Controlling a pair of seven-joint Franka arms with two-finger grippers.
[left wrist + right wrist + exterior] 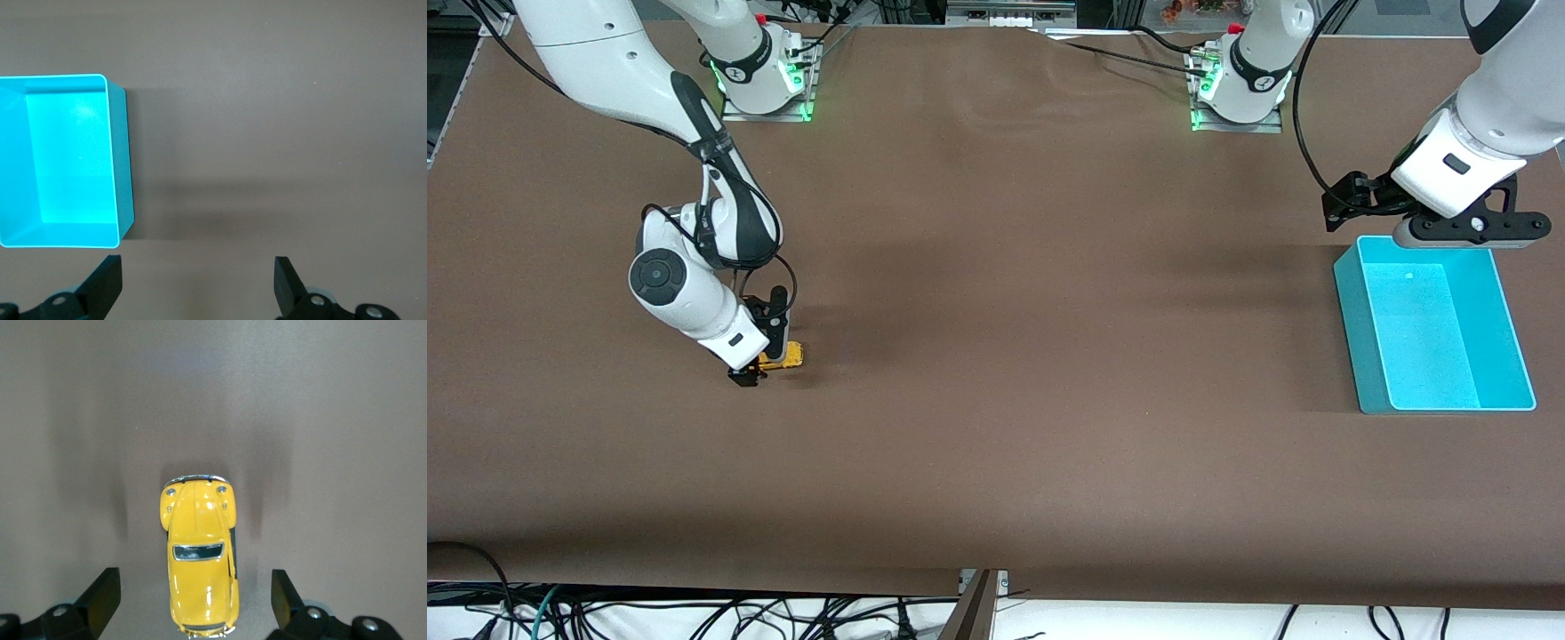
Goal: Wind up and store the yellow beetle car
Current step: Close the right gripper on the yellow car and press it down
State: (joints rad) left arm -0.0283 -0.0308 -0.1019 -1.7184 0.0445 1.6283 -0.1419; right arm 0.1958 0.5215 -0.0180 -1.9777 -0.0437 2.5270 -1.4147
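Yellow beetle car: sits wheels-down on the brown surface toward the right arm's end, well apart from the cyan bin; in the front view only its yellow body shows, partly covered by the right arm's wrist.

Build: a tiny toy with a glossy, rounded shell, a dark window and chrome trim; it looks hard, light and rigid, and its curved paintwork is probably slick.

Where to hold: the two flanks below the roofline seem the best purchase, since the domed roof and bonnet would likely let the fingers slide off; a light squeeze should do for something this small.

Rolling risk: on free wheels it may scoot lengthwise if nudged on nose or tail, so closing squarely across its width looks safer.

Right hand: low over the car, fingers spread wide on either side of its body and touching nothing yet.

Step in hand: by the look of it, the approach before the first grasp; winding and storing are both still to come.

Cyan bin: stands at the left arm's end of the surface, open-topped and with no car in it.

Left hand: waits in the air beside the bin's rim, fingers spread, holding nothing.
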